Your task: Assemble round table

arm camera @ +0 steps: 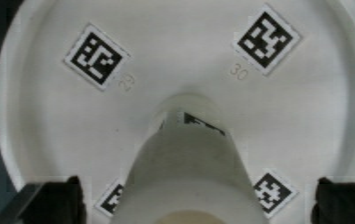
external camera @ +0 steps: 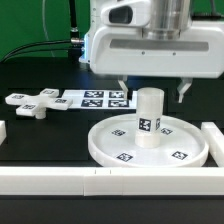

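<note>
Standing upright on the disc (external camera: 108, 138), the leg (external camera: 150, 118) sits beneath spread jaws.

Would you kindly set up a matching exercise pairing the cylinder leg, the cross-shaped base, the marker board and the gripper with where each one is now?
1. cylinder leg
2. cross-shaped base
3. marker board
4. gripper

A. flat on the table, farthest toward the exterior view's left
B. above the leg, open
C. upright on the round disc
D. flat on the table, beyond the disc

Pairs: 1-C, 2-A, 3-D, 4-B.
</note>
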Motion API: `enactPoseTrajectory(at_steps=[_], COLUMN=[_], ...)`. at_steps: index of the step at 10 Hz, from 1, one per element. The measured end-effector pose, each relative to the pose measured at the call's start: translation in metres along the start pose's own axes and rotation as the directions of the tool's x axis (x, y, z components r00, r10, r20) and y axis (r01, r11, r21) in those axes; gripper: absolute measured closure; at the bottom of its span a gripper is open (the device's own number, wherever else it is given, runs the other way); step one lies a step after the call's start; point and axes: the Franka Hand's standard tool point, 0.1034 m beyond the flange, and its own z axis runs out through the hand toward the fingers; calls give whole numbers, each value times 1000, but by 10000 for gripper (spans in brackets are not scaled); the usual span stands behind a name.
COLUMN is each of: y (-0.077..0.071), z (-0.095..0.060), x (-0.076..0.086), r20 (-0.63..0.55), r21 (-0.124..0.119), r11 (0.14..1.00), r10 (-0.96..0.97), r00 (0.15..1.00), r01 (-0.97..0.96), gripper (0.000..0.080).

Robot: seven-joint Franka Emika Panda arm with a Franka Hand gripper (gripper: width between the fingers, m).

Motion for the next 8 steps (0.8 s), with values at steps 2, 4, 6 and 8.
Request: enactPoseTrajectory(at_steps=[2,4,6,8], y=[19,46,39,40], z=[-20,-27,-24,-24], x=[-17,-27,-26,-27], r20=[-14,-26,-22,-22], r21=[-2,-8,-7,-7], r11=[990,986,984,984], r10=[-144,-169,-178,-177], r00=[989,985,984,984], r01=[144,169,178,177], gripper=[151,151,151,151])
